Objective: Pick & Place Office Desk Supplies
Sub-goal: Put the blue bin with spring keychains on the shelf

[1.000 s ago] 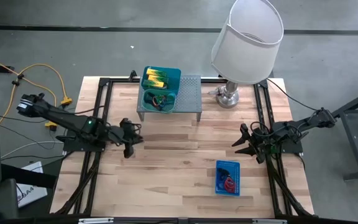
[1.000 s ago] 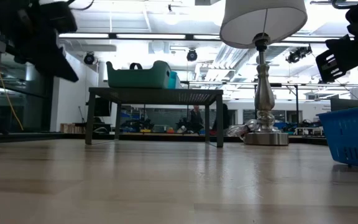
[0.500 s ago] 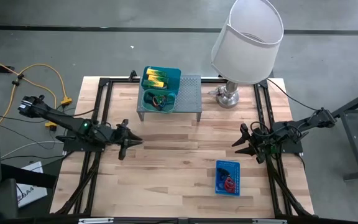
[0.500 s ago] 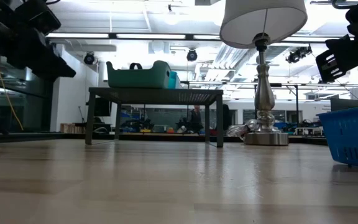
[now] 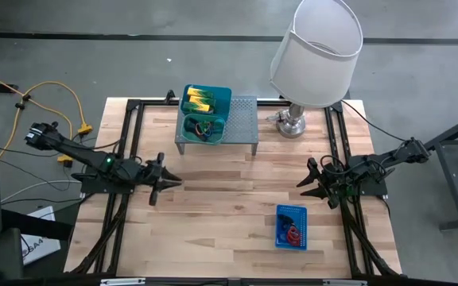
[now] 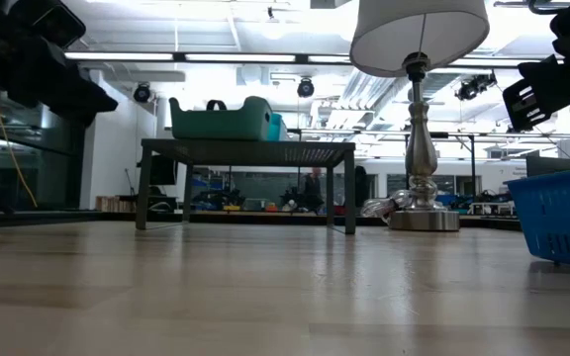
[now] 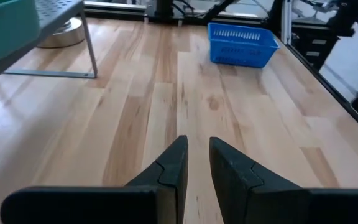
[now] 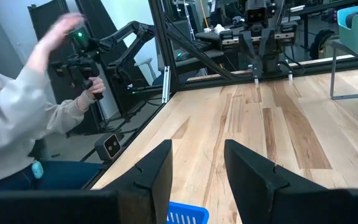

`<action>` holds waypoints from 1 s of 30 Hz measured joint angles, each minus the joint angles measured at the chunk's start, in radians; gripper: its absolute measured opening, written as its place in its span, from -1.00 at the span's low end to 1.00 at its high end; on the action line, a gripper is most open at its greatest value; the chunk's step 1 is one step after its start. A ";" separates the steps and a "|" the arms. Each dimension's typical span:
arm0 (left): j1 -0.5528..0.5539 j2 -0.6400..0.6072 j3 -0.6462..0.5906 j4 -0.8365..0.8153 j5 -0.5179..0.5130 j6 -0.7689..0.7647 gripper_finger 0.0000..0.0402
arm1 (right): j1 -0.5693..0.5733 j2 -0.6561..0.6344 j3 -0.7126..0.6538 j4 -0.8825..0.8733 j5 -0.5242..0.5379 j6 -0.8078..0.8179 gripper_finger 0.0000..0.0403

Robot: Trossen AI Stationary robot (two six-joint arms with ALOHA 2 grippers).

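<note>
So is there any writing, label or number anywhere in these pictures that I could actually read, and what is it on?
None can be read.
White sheet on the floor by the table's left corner: dark print, too small to make out.
Yellow-green crayon box in the teal tray: markings too small to read.
Blue mesh basket, lamp shade and both grippers, left and right: no lettering visible.

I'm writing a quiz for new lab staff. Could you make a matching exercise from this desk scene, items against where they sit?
Items:
1. teal trays
2. blue mesh basket
3. lamp
4. left pincer

Places:
A. bare wood near the right arm
B. on the grey riser shelf
C. table's far right corner
D. over the table's left side, holding nothing

Pairs: 1-B, 2-A, 3-C, 4-D
</note>
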 joint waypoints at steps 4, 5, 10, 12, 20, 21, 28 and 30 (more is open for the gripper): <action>-0.026 0.000 -0.001 0.004 -0.001 0.015 -0.70 | 0.000 0.000 0.000 0.000 0.000 0.000 -0.33; -0.035 -0.003 -0.008 0.018 -0.002 0.030 -0.70 | 0.000 0.000 0.000 0.000 0.000 0.000 -0.33; -0.063 -0.081 -0.083 0.109 -0.003 0.100 -0.70 | 0.000 0.000 0.000 0.000 0.000 0.000 -0.33; -0.063 -0.105 -0.114 0.120 -0.003 0.095 -0.70 | 0.000 0.000 0.000 0.000 0.000 0.000 -0.33; -0.063 -0.165 -0.172 0.183 0.097 0.128 -0.70 | 0.000 0.000 0.000 0.000 0.000 0.000 -0.33; -0.063 -0.168 -0.173 0.184 0.115 0.134 -0.70 | 0.000 0.000 0.000 0.000 0.000 0.000 -0.33; -0.063 -0.173 -0.175 0.168 0.152 0.205 -0.70 | 0.000 0.000 0.000 0.000 0.000 0.000 -0.33; -0.063 -0.172 -0.175 0.144 0.152 0.209 -0.70 | 0.000 0.000 0.000 0.000 0.000 0.000 -0.33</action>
